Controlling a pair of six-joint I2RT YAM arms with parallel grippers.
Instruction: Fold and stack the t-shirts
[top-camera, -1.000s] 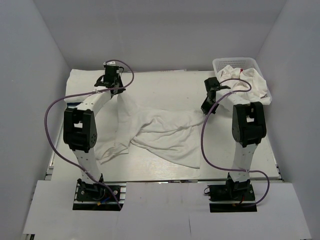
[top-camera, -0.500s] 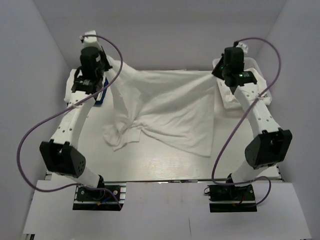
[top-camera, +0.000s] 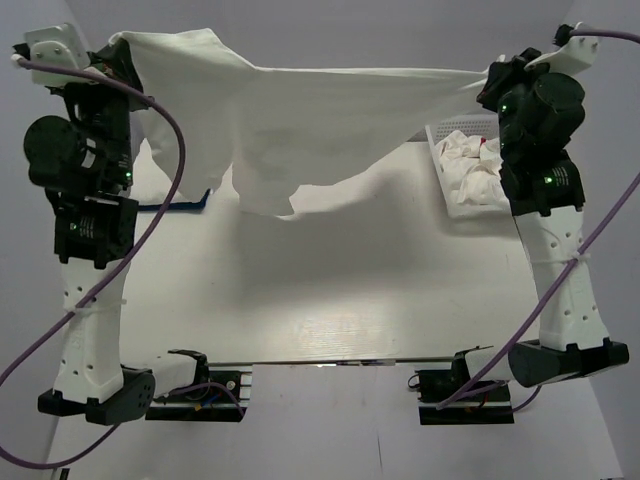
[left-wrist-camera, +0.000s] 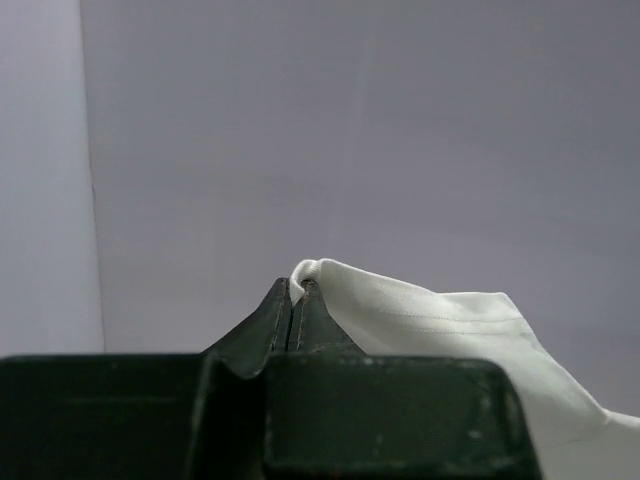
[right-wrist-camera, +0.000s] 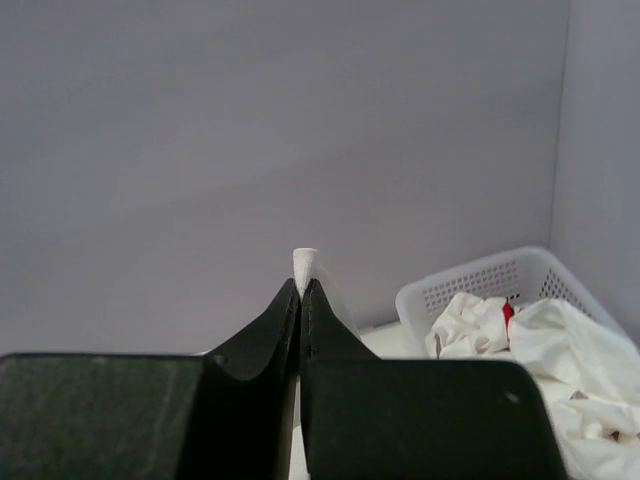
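A plain white t-shirt (top-camera: 300, 110) hangs stretched in the air between my two grippers, high above the table, with its lower part drooping in the middle. My left gripper (top-camera: 118, 42) is shut on its left corner, and the left wrist view shows the jaws (left-wrist-camera: 295, 290) pinching the hem (left-wrist-camera: 430, 320). My right gripper (top-camera: 490, 78) is shut on its right corner, with a small tip of cloth (right-wrist-camera: 304, 260) sticking out above the closed jaws (right-wrist-camera: 303, 285). More white t-shirts (top-camera: 475, 170), one with red print (right-wrist-camera: 508, 312), lie crumpled in the basket.
The white mesh basket (top-camera: 437, 135) stands at the back right of the table and also shows in the right wrist view (right-wrist-camera: 470, 285). A thin dark-blue edge (top-camera: 183, 205) shows at the left, beside the left arm. Grey walls enclose the table on three sides.
Both arms have risen from near the table to high up and moved apart. The white t-shirt has come fully off the table and now hangs spread between them.
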